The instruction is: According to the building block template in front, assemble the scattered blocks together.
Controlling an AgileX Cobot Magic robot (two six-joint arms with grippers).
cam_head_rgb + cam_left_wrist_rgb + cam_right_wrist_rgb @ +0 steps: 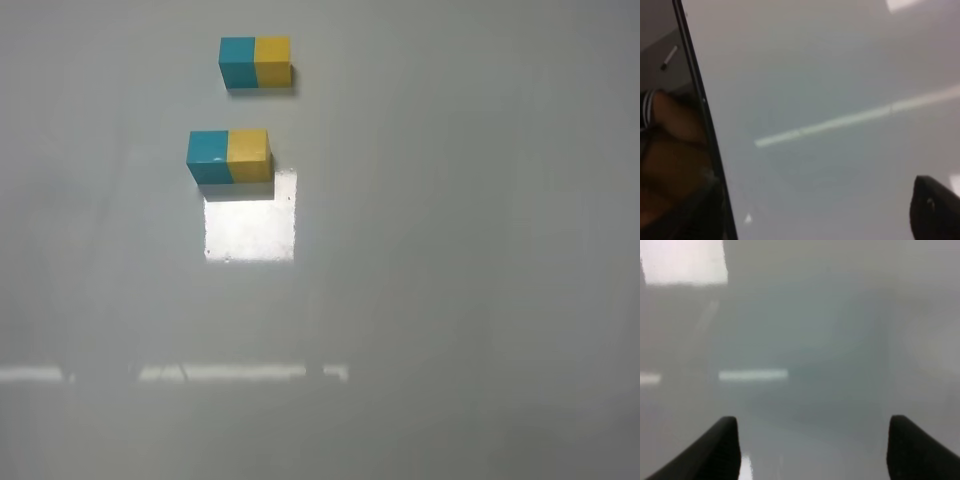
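— Where are the blocks?
— I see the teal cube (208, 155) touching the yellow cube (249, 153), just before the template bar (256, 62).
— Grippers?
— Right gripper (812, 445) spread, empty; left gripper (932, 207) I cannot tell.

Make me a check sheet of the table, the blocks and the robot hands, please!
Surface: pale glossy table, bright light patches reflected.
Job's things: template at the far side; teal block and yellow block sit touching, teal left like the template.
Clutter: nothing seen.
Hands: right hand open, empty; left hand shows only one finger, nothing held.
Cables: nothing seen.
Surroundings: dark table edge, blurry brown shapes beyond.
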